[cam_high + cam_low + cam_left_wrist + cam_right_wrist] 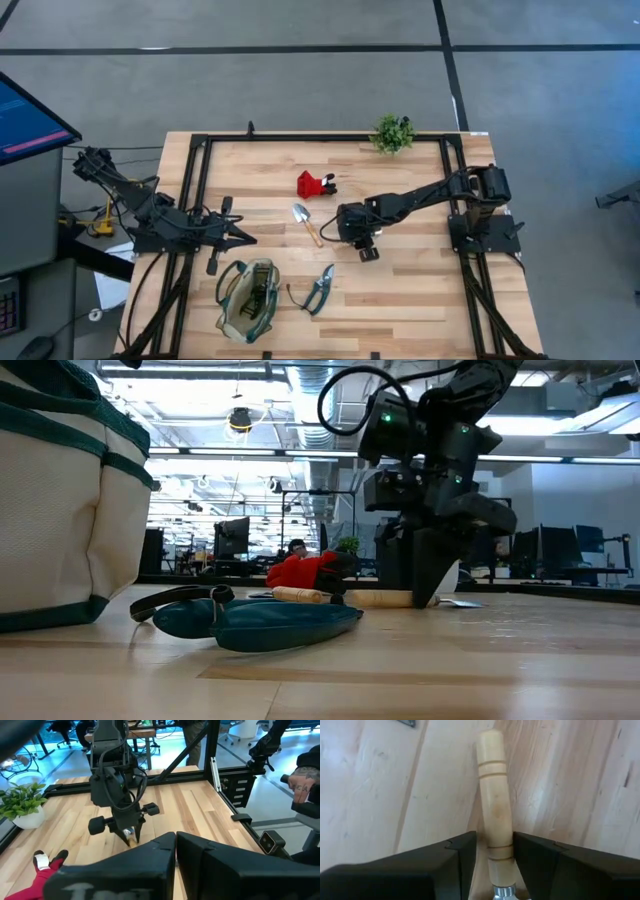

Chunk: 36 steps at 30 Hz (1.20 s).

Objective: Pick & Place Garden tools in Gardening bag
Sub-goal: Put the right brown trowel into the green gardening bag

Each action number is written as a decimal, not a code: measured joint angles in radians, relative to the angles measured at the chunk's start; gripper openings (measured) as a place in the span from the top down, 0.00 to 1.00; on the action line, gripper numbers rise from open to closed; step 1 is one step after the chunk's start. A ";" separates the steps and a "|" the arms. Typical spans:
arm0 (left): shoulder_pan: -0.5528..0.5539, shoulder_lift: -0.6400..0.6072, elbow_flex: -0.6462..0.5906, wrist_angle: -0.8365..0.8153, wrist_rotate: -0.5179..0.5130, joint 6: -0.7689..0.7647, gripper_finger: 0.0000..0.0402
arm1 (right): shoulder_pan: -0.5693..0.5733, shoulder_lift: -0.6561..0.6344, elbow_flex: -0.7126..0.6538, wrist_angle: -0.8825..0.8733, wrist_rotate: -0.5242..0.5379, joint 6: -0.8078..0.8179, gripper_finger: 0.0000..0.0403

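Observation:
A silver-bladed trowel (306, 222) with a wooden handle (496, 805) lies flat on the table's middle. My right gripper (353, 239) is low over it, open, with one finger on each side of the handle (340, 597). Red-and-black cloth item (315, 185) lies farther back. The green-handled pruning shears (320, 290) lie near the front edge, right of the tan gardening bag (248, 298), which stands upright with its mouth open. My left gripper (248, 238) is shut and empty, just behind the bag. My right gripper's fingers (462, 857) stand across the trowel's handle near its metal collar (501, 862), pointing down at the table. A strip of table shows between one finger and the handle. Whether the other finger touches the handle, I cannot tell.
A small green plant (392, 132) stands at the table's far edge. Black frame rails (195, 190) run along the table's sides. A person's hand (300, 782) shows beyond the table's right side. Bare wood lies at the front right.

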 joint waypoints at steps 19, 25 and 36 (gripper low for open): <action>0.000 0.000 0.000 0.000 0.000 0.000 0.99 | 0.000 -0.014 0.011 -0.019 0.054 0.040 0.87; 0.000 0.000 0.000 0.000 0.000 0.000 0.99 | -0.001 -0.019 0.082 -0.071 0.088 0.045 0.87; 0.095 0.068 0.002 -0.016 -0.114 -0.119 0.93 | -0.001 -0.049 0.184 -0.080 0.283 -0.023 0.87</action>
